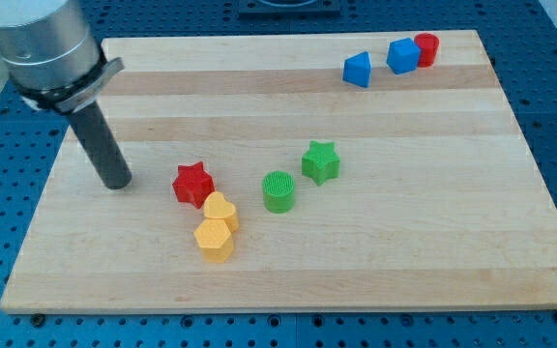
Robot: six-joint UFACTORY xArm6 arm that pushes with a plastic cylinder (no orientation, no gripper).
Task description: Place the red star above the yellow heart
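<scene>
The red star (192, 183) lies left of the board's middle. It touches the upper left of the yellow heart (221, 210), which sits just below and to its right. My tip (116, 180) rests on the board to the left of the red star, a short gap away. The rod rises toward the view's top left.
A yellow hexagon-like block (214, 240) touches the heart from below. A green cylinder (279, 191) and a green star (321, 161) lie to the right. Two blue blocks (358, 69) (402, 55) and a red cylinder (426, 47) sit at the top right, on the wooden board (433, 213).
</scene>
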